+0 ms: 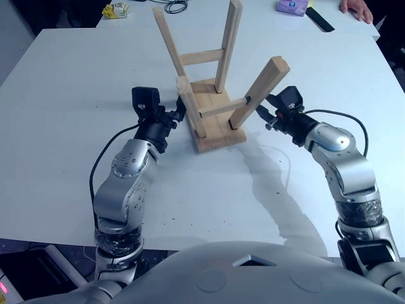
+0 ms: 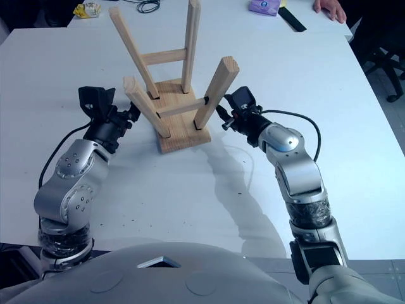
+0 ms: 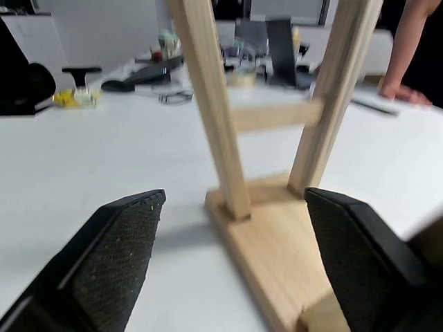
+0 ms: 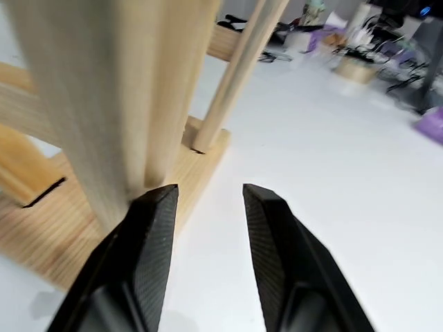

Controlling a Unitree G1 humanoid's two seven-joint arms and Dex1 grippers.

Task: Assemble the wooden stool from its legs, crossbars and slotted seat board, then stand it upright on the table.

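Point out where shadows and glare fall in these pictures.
Left eye view: a soft grey shadow spreads over the table from the stool toward its near right side, with no hard edge. Left wrist view: a faint shadow lies on the table beside the seat board. Right wrist view: the table is evenly bright, with no sharp glare spot.

Silver-grey rounded arm shells, black cables, black pincer pads finely textured.

Stool is pale bare wood, matt, grain showing; table smooth white, faint sheen; left gripper carries 2 black, grainy pads.
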